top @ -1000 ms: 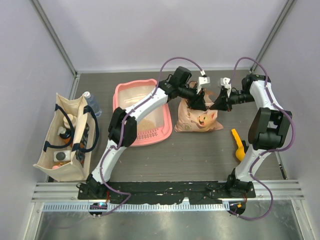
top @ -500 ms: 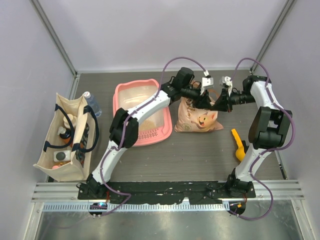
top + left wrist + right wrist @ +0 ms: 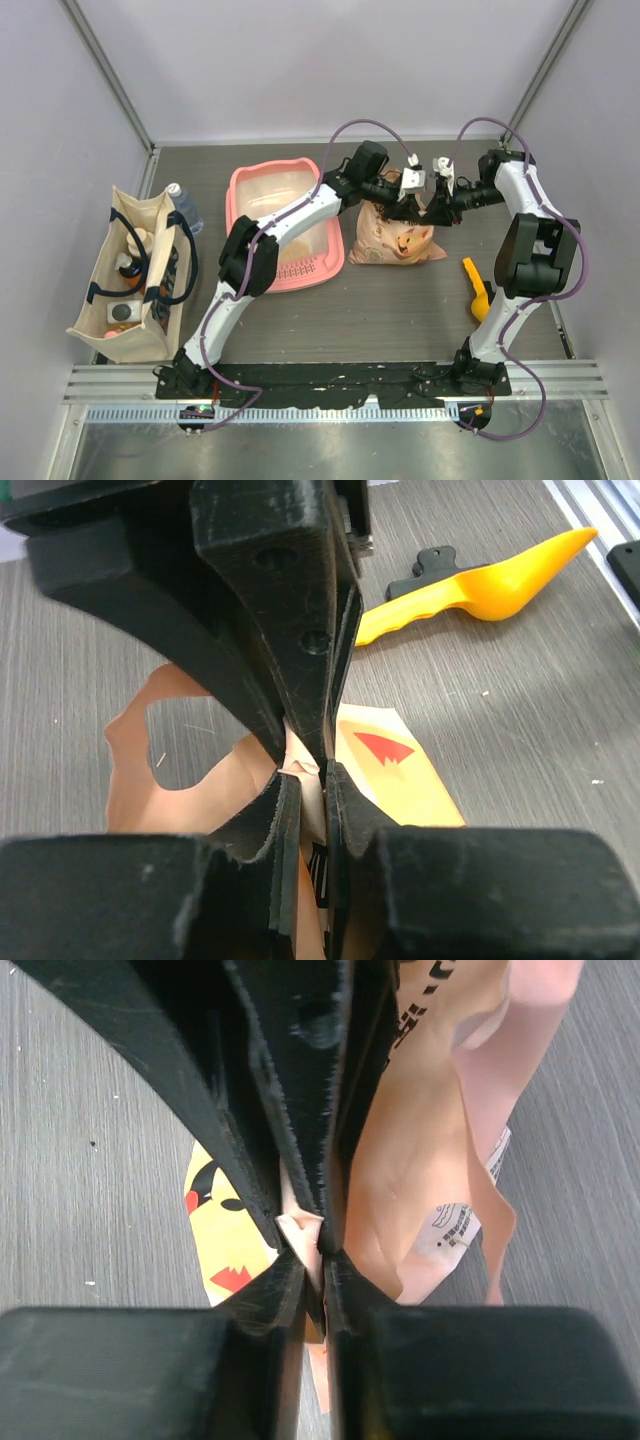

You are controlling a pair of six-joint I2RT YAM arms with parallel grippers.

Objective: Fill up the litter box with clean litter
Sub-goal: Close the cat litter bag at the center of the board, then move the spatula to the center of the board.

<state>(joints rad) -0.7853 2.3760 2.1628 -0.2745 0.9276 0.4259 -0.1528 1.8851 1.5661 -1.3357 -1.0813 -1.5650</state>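
litter box (image 3: 236, 215) pink, whitish floor. bag (image 3: 400, 243) peach, cartoon cat print. scoop (image 3: 478, 290) yellow-orange. tote (image 3: 130, 275) beige, navy straps. tabletop (image 3: 400, 320) grey woodgrain.

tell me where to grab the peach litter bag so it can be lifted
Its open top edge, from above, one gripper per side. The bag is soft and slumped, so only that thin film rim fits between jaws; the left gripper and right gripper are each pinched on it that way.

Both arms reach toward the far middle, where the left gripper (image 3: 401, 203) and right gripper (image 3: 434, 205) sit close together, each pinching the rim of the peach bag (image 3: 398, 242).
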